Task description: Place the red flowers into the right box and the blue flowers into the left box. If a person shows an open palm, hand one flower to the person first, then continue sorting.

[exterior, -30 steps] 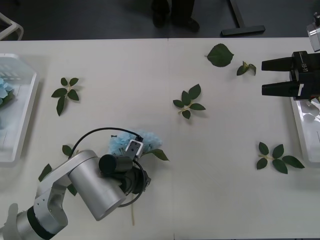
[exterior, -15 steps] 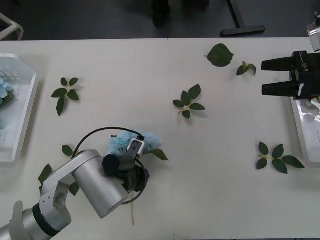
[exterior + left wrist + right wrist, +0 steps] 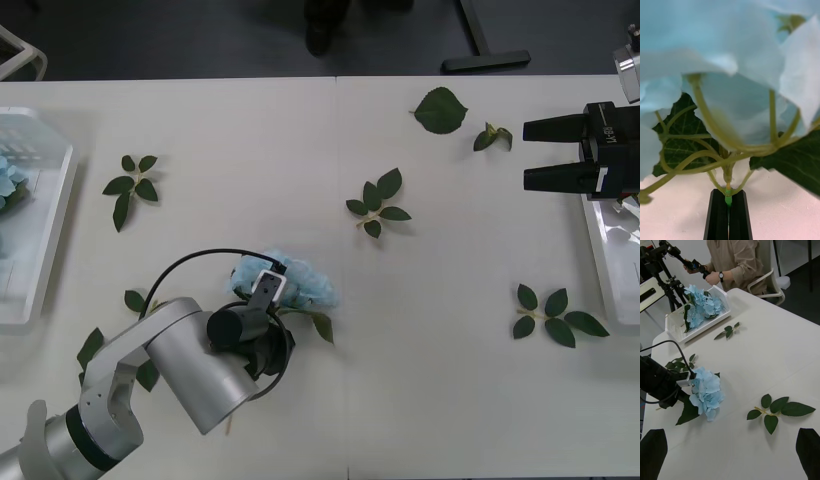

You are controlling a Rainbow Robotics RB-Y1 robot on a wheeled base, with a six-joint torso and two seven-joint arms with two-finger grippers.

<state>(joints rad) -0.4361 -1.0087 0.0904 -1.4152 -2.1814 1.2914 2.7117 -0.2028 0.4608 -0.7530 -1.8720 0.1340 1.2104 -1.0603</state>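
Note:
My left gripper (image 3: 728, 193) is shut on the green stem just under a pale-blue flower (image 3: 290, 282), near the table's front left. From the right wrist view, this flower (image 3: 706, 393) hangs in front of the left gripper (image 3: 684, 390). More blue flowers (image 3: 702, 307) lie in the slotted left box (image 3: 45, 235) at the left edge. My right gripper (image 3: 526, 155) hovers open at the far right beside the smooth right box (image 3: 603, 255). A bit of a red flower shows in the right box. A person (image 3: 733, 262) sits beyond the left box (image 3: 696, 330), hands closed around a black device.
Loose green leaf sprigs lie scattered on the white table: two at the left (image 3: 130, 185), one in the middle (image 3: 378, 203), one at the right (image 3: 553, 315), and single leaves at the back (image 3: 440, 110). A tripod (image 3: 662, 262) stands behind the left box.
The blue flower has shifted a little to the right and tilted in the left gripper. Its stem end swung left. The right arm has not moved.

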